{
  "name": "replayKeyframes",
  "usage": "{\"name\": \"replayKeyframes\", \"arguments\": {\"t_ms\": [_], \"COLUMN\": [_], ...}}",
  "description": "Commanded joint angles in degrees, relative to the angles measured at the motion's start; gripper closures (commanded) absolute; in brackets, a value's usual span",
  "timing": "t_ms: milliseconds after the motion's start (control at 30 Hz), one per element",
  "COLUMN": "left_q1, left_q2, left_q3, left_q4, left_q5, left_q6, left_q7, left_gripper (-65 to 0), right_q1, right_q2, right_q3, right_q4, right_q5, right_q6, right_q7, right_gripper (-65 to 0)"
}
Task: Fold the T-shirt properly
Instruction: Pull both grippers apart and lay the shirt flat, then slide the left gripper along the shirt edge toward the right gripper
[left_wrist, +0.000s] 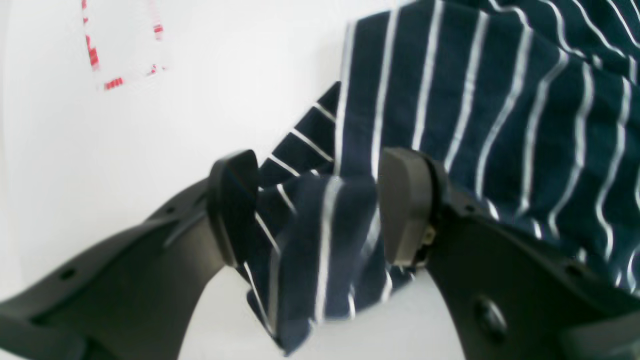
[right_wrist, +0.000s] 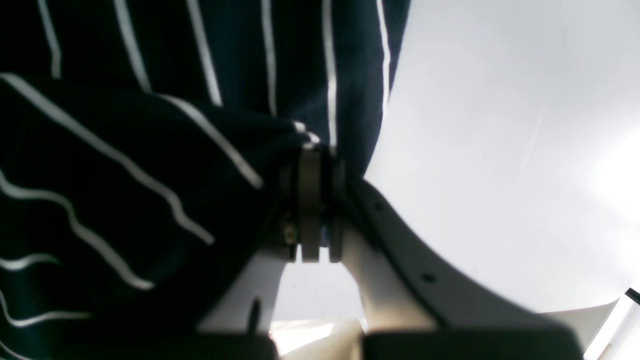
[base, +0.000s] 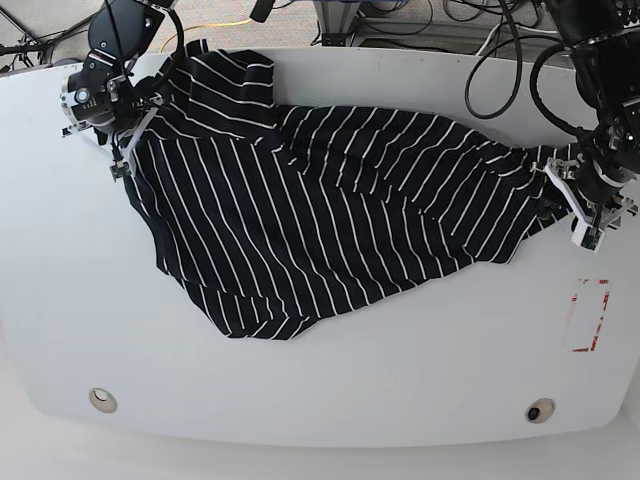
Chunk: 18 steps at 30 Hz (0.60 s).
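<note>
My left jaws (left_wrist: 320, 210) stand spread, 1 pad on each side of a bunched corner of the shirt (left_wrist: 480, 125). The fold hangs in the gap between them; whether either pad touches the cloth I cannot tell. Just past that corner the striped cloth runs off to one side of my wrist view, over white bench (left_wrist: 225, 75), and a small red-edged mark (left_wrist: 125, 45) sits on the bench well beyond it.

My right jaws (right_wrist: 315, 200) are pressed together, pinching a bunched edge of the shirt (right_wrist: 125, 175). From them the dark cloth fills 1 side of that wrist view, and the other side is bare bench (right_wrist: 500, 150).

From the base view, the shirt (base: 330, 210) lies spread across the middle of the bench (base: 330, 390), rumpled, with my right jaws (base: 125, 150) at 1 end of it and my left jaws (base: 578, 205) at the other. The red-edged mark (base: 588, 315) lies beside the shirt's left-jaws end, apart from the cloth. 2 round holes (base: 103, 400) sit in the bench near its front edge, clear of the shirt.
</note>
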Motion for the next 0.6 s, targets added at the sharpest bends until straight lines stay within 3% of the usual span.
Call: {"name": "replayKeyframes", "arguments": {"t_ms": [0, 333, 567], "left_q1": [-3.19, -11.90, -14.36], "left_q2": [-0.87, 0.72, 0.80], "left_q3": [0.81, 1.96, 8.64], "left_q4": [-2.87, -15.96, -20.18], "left_q5": [-0.64, -0.38, -0.56], "left_q6": [-0.12, -0.12, -0.03], "left_q7": [-0.60, -0.60, -0.77], "left_gripper": [-35.7, -35.7, -35.7], "right_q1": [0.40, 0.49, 1.19], "right_q2": [0.54, -0.87, -1.83], "right_q3": [0.26, 0.17, 0.26], "right_q4": [1.09, 1.18, 1.71], "right_q5": [-0.18, -0.18, -0.18], "right_q6": [-0.34, -0.34, -0.34], "right_q7": [0.42, 0.51, 0.51], "right_gripper": [0.0, 0.0, 0.0]}}
